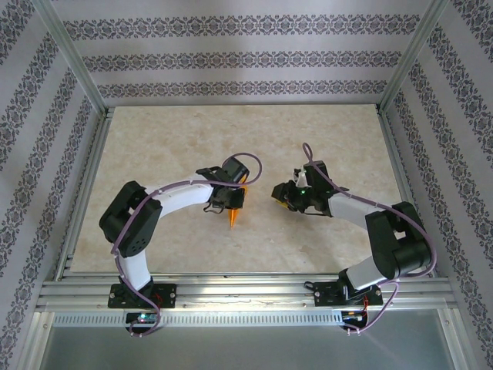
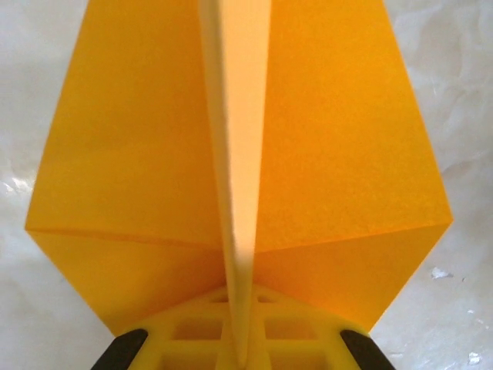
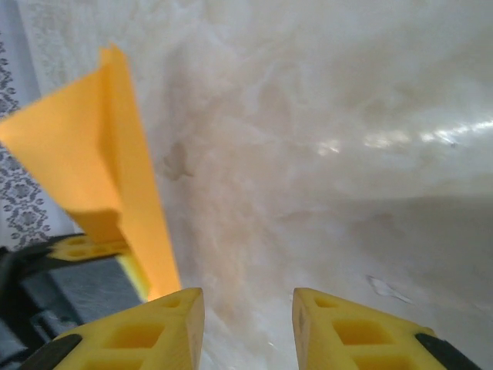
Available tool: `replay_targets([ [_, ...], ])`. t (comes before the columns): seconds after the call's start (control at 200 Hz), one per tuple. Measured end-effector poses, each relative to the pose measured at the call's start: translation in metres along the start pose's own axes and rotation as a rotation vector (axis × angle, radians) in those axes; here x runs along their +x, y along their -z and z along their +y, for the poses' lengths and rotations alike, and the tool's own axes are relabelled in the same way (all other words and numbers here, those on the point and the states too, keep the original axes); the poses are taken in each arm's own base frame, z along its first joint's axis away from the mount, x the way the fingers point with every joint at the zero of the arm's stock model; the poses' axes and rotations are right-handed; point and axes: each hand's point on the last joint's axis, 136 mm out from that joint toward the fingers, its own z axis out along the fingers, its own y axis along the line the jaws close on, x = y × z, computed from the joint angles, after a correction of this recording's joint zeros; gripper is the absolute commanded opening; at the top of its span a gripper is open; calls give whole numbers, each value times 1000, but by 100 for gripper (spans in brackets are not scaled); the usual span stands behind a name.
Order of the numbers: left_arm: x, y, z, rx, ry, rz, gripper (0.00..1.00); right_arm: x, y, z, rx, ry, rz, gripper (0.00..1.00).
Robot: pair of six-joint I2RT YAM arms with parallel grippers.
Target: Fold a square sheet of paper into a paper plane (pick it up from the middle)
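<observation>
Left tool [image 2: 239,333] grips the paper plane [image 2: 339,154] at its centre fold; right tool [image 3: 248,324] gapes empty.

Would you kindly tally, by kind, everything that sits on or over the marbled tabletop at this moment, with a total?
Folded orange-yellow paper plane: 1
White-and-black robot arms: 2 (left arm, right arm)
Total: 3
</observation>
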Motion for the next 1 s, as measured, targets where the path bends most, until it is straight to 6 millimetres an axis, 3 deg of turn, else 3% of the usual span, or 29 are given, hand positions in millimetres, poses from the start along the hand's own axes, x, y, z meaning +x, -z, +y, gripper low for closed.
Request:
replay_targets([
  [0.115, -1, -6, 2, -29, 0, 20, 8, 7, -1, -10, 21, -18, 17, 36],
  [0.315, 11, -22, 12, -89, -2, 94, 10, 7, -1, -10, 20, -18, 17, 36],
  [0.759, 9, -25, 11, -93, -6, 100, 14, 7, -1, -10, 20, -18, 17, 36],
  [0.999, 6, -27, 9, -93, 1, 97, 25, 7, -1, -10, 20, -18, 18, 36],
])
